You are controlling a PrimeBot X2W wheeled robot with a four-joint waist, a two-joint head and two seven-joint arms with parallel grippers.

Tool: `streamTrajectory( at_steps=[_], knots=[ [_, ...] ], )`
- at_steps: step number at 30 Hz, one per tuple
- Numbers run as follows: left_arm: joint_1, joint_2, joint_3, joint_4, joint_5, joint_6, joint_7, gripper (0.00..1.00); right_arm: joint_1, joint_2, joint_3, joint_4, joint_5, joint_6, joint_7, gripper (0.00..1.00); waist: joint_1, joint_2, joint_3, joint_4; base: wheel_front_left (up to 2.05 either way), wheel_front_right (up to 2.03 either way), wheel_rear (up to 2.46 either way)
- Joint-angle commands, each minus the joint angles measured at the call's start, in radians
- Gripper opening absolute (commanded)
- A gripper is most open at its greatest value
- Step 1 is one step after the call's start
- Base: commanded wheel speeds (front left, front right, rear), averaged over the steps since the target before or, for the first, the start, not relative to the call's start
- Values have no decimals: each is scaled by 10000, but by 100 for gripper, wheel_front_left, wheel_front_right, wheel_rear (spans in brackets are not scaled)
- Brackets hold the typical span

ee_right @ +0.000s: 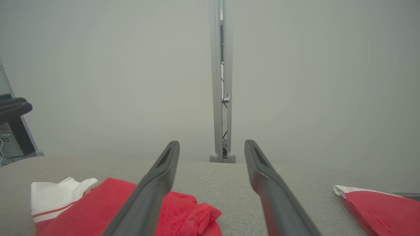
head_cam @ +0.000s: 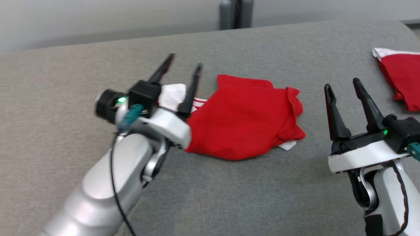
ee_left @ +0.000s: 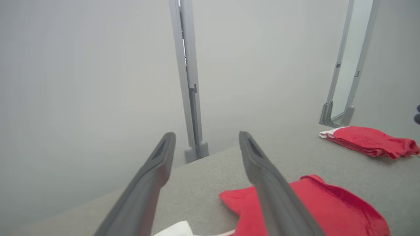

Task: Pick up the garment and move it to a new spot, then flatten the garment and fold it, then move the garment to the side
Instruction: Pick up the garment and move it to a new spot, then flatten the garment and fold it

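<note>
Grey table (head_cam: 229,196) carries crumpled red garment (head_cam: 242,121) at centre. Second red garment (head_cam: 402,78) lies at far right. Left tool (head_cam: 184,61) spread wide, empty, over garment's white end. Right tool (head_cam: 342,84) likewise released, beside garment. Likely step: flattening. Next: grip opposite edges, pull cloth flat.

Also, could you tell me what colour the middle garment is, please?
The garment is red, with a white, red-striped end; the head view shows it best.
</note>
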Motion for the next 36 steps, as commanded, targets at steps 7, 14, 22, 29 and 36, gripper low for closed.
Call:
streamTrajectory(
  at_steps=[7,14,22,29,36],
  knots=[
    [1921,1293,1415,-567,-18,486,-214,100,134,-329,597,487,171,-4,16,100,0,0,-711,1086,0,0,0],
    [4305,1013,2964,-1653,376,444,-216,100,11,-687,1128,824,378,-4,460,100,0,0,-799,1861,0,0,0],
    [5064,-153,3776,-1707,1267,-278,-219,100,-1251,-1667,2449,1570,1156,-4,2082,100,0,0,-452,2964,0,0,0],
    [5019,-915,4230,-1323,1864,-911,-218,100,-2664,-2715,3997,2656,2590,-4,3581,100,0,0,-108,3735,0,0,0],
    [5166,-1252,4636,-1048,2212,-1358,-219,100,-3502,-3579,5520,3379,3980,-4,4922,100,0,0,-17,4108,0,0,0]
  ],
)
